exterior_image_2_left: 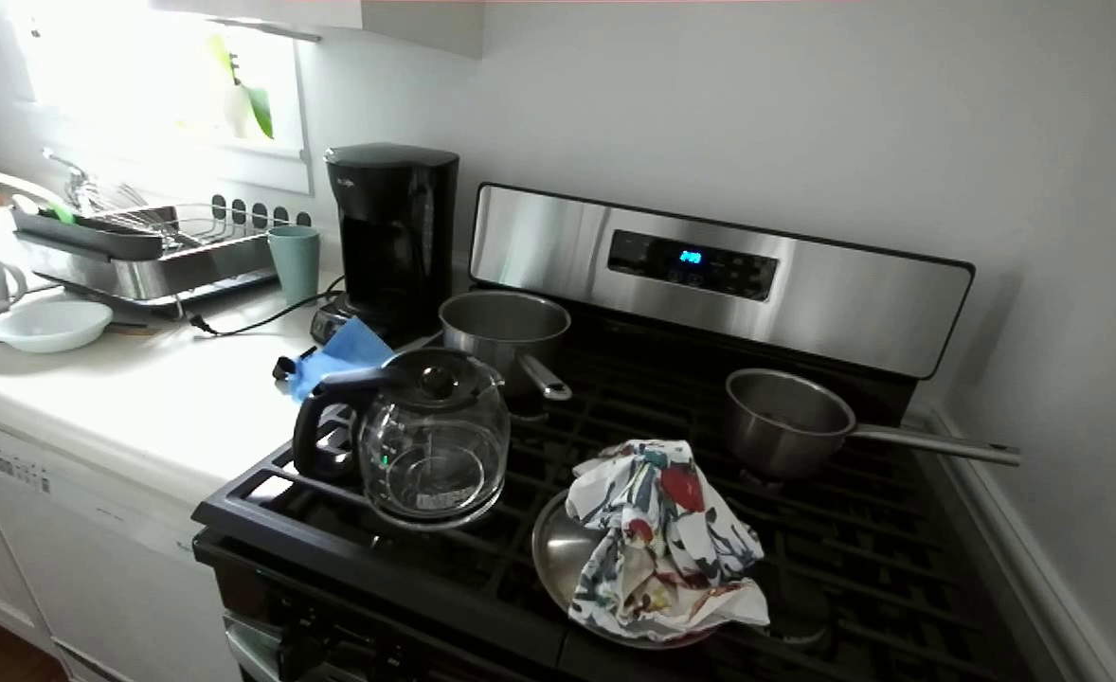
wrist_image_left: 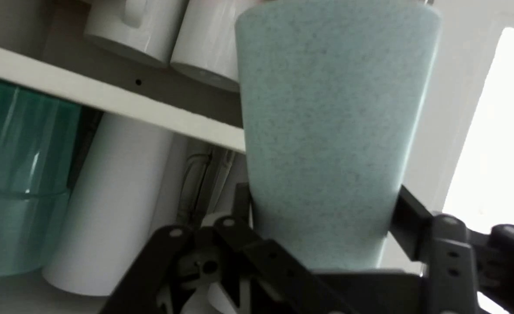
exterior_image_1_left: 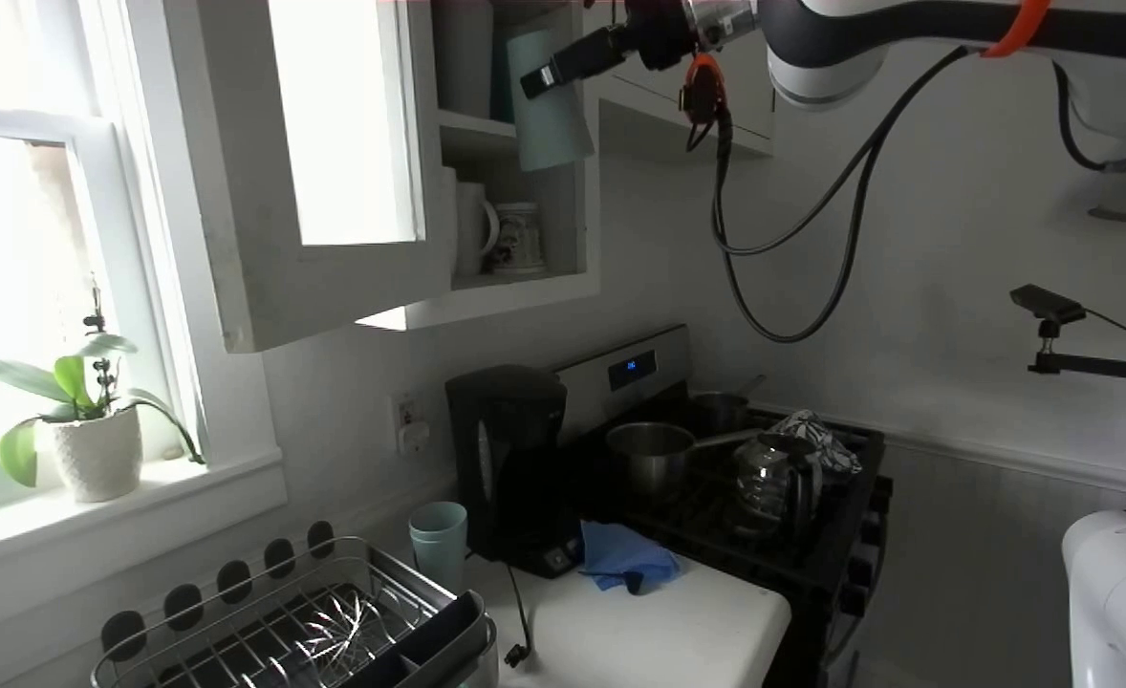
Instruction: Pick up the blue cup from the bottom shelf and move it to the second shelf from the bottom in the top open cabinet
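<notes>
The blue cup (exterior_image_1_left: pixel 542 134) hangs in the air in front of the open cabinet (exterior_image_1_left: pixel 515 298), wide end down and slightly tilted. It overlaps the middle shelf edge (exterior_image_1_left: pixel 479 126) in that exterior view. My gripper (exterior_image_1_left: pixel 537 82) is shut on it near its narrow end. The wrist view appears upside down; there the cup (wrist_image_left: pixel 335 131) fills the centre, with finger pads of the gripper (wrist_image_left: pixel 320 207) on both sides. The shelf board (wrist_image_left: pixel 152 109) runs behind it. Cup and gripper are out of view in an exterior view that shows the stove.
Mugs (exterior_image_1_left: pixel 470 229) and a stein (exterior_image_1_left: pixel 519 239) stand on the cabinet's lowest shelf. A green glass (wrist_image_left: pixel 17 196) and a white cup (wrist_image_left: pixel 113 205) occupy the shelf above. The cabinet door (exterior_image_1_left: pixel 334 282) stands open. Below are stacked blue cups (exterior_image_1_left: pixel 439 554) and a coffee maker (exterior_image_1_left: pixel 506 459).
</notes>
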`<state>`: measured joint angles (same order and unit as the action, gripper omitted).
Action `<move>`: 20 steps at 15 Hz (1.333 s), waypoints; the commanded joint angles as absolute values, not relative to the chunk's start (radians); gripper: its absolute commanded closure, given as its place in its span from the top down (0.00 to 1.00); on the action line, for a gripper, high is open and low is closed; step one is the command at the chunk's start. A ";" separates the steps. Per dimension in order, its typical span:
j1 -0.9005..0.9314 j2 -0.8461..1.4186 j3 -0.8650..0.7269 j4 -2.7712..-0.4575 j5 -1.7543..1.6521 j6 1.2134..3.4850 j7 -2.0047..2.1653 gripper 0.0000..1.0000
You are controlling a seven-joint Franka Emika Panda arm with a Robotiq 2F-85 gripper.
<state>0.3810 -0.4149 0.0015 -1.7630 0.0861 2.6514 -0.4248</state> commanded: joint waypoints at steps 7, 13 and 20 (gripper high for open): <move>0.358 -0.376 0.018 -1.726 0.096 2.703 -0.426 0.51; 0.351 -0.352 0.012 -1.708 0.101 2.857 -0.393 0.51; 0.312 -0.298 0.020 -1.684 0.084 3.056 -0.266 0.51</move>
